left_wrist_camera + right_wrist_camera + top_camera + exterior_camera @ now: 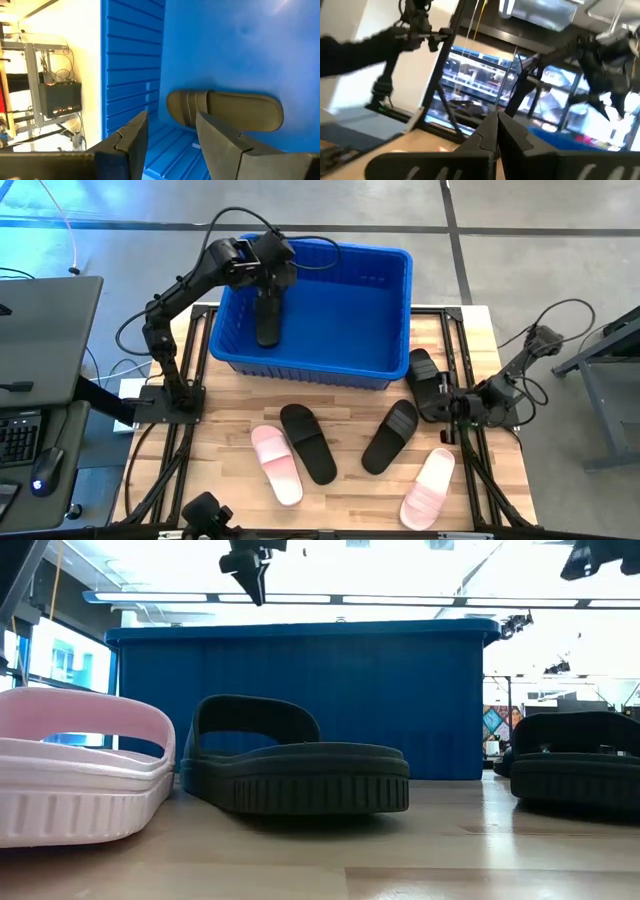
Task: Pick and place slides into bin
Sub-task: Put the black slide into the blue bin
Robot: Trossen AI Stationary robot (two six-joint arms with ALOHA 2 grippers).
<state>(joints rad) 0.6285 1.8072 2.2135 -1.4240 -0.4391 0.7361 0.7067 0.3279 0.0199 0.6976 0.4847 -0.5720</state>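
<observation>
Wooden-slat surface (340, 490) on a grey floor | left end effector (268, 280) hung open over the blue bin (398, 370), one black slide (268, 320) lying inside | right end effector (452, 408) closed, empty, beside a black slide (428, 383) | risk: left fingers (131, 140) could clip the bin wall when withdrawing | no readable writing.

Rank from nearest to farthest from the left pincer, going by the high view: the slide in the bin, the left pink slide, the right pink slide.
From the left pincer:
1. Slide in the bin, right beneath it.
2. Left pink slide, front of the table.
3. Right pink slide, front right corner.
</observation>
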